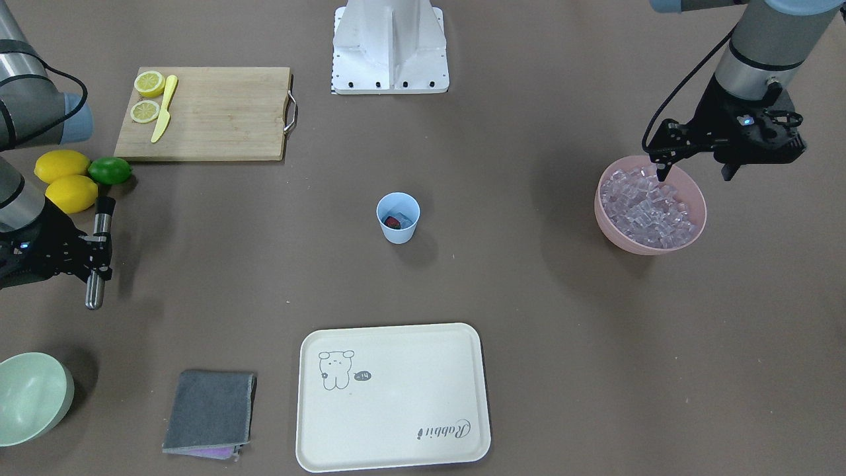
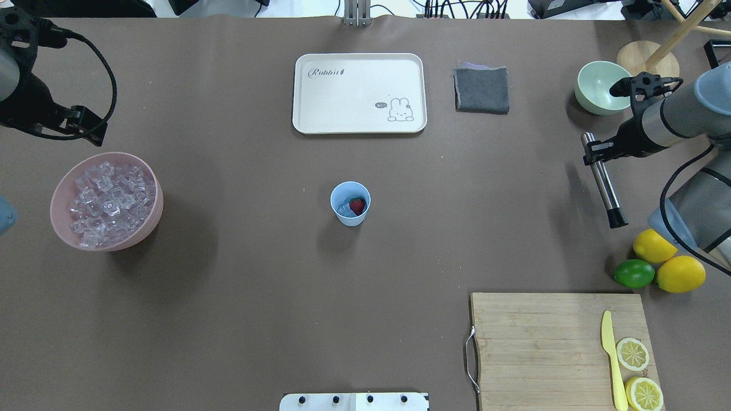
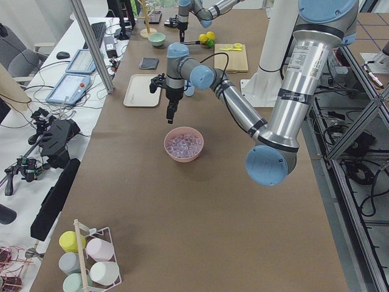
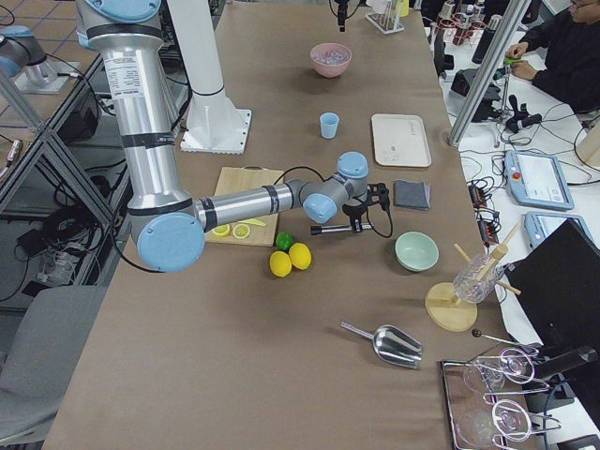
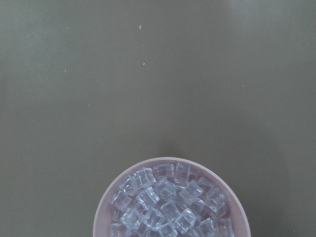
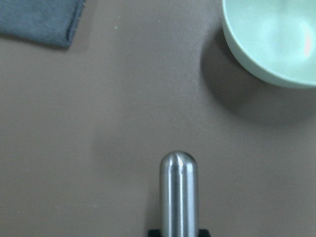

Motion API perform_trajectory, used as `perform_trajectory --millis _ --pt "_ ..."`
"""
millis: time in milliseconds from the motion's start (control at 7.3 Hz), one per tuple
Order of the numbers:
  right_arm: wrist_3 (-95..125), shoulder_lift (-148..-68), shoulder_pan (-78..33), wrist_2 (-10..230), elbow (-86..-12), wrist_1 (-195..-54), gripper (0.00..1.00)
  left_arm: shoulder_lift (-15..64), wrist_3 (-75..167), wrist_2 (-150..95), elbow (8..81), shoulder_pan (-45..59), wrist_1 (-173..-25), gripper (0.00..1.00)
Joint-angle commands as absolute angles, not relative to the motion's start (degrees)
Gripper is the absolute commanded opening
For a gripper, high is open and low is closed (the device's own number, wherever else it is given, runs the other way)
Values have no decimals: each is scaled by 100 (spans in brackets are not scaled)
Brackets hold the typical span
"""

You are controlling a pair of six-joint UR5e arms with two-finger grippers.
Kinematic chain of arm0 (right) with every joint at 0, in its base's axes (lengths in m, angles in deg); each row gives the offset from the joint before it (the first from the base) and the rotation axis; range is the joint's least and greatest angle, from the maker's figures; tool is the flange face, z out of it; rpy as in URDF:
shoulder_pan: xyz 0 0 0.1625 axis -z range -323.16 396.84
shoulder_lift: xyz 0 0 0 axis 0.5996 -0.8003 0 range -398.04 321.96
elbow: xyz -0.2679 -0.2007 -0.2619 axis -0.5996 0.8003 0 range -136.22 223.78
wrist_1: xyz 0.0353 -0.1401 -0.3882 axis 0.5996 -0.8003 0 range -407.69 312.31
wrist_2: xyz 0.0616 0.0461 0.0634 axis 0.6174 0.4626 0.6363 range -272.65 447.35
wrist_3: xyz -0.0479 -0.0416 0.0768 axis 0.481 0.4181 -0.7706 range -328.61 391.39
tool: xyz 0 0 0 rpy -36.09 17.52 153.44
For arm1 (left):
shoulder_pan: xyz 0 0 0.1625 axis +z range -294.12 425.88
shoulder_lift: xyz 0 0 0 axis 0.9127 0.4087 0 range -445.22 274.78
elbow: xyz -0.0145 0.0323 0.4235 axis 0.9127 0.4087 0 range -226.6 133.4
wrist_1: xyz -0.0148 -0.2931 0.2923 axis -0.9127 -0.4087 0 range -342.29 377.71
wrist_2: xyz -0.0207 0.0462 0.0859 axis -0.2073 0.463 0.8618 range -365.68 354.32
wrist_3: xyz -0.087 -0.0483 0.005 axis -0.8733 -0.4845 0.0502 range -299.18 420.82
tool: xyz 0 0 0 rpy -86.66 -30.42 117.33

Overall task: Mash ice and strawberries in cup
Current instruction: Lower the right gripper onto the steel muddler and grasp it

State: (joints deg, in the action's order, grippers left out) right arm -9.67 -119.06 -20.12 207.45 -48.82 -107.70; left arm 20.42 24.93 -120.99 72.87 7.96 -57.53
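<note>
The right pincer pinches the muddler, ready for the cup holding strawberry and ice; the left pincer is open.

In the overhead view a pink bowl sits at the left edge. A white tray with a bunny picture lies at the top middle. A folded grey cloth is just to its right, and a green bowl is further right. A metal stick with a black end is at the right, below the green bowl. Under it two lemons and a lime touch each other. A wood board fills the bottom right. A yellow knife and two lemon halves lie on its right end.
</note>
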Motion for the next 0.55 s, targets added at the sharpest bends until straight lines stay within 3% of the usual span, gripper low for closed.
perform_trajectory --millis 0,411 --pt "-1567 -12092 -1742 19859 -6111 -10763 0 2043 2496 -12108 7285 796 -5753 98" --pt "-2340 -11112 -574 18487 -6468 -10772 0 2043 2522 -12117 7224 822 -5753 98"
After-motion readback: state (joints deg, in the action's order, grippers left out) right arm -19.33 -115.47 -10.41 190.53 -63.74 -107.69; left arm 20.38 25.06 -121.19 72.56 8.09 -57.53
